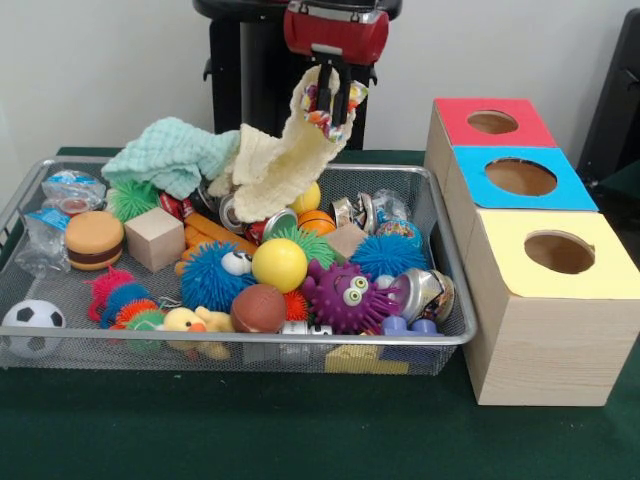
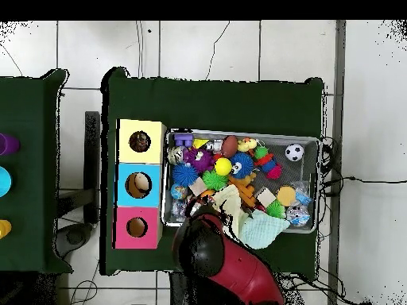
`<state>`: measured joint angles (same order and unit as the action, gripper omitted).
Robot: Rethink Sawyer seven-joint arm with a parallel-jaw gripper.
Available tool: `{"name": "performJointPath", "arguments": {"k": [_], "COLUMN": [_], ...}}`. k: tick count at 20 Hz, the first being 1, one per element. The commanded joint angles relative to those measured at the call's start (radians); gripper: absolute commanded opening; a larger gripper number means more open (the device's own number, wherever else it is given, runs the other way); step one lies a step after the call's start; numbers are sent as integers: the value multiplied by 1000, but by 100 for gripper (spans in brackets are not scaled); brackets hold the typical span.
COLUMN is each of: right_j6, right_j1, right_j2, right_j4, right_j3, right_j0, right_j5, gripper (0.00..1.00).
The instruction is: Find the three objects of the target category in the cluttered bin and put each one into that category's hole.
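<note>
My gripper [image 1: 331, 102] hangs above the back of the wire bin [image 1: 250, 342], shut on the top corner of a pale yellow knitted cloth [image 1: 275, 165]. The cloth drapes down and to the left, and its lower end rests on the toys. Something small and colourful shows between the fingers beside the cloth. Three wooden boxes stand to the right of the bin, topped red [image 1: 455, 120], blue [image 1: 475, 182] and yellow [image 1: 500, 262], each with a round hole. In the overhead view the yellow cloth [image 2: 230, 198] lies beside the arm [image 2: 215, 254], which hides the gripper.
A mint green cloth [image 1: 170, 150] lies at the bin's back left. The bin holds several toys: a burger [image 1: 94, 240], a wooden cube [image 1: 154, 238], a yellow ball [image 1: 279, 264], a purple spiky ball [image 1: 343, 296], a soccer ball [image 1: 32, 325] and cans.
</note>
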<state>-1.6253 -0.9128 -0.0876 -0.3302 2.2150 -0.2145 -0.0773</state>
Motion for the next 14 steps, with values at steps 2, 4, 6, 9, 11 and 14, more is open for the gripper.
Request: {"name": "performJointPath", "arguments": {"k": [2, 4, 6, 9, 11, 14], "right_j6": [-217, -221, -232, -242, -252, -260], "right_j1": [-39, -57, -68, -85, -91, -98], "right_j2": [-54, -81, -112, -148, -174, -212], "right_j4": [-40, -31, -19, -4, 5, 19], "right_j3": [-75, -97, -126, -160, -185, -220], "right_j0": [-11, 3, 23, 43, 63, 90], "right_j5": [-229, -282, -332, -394, -431, -478], "gripper": [0, 0, 0, 0, 0, 0]}}
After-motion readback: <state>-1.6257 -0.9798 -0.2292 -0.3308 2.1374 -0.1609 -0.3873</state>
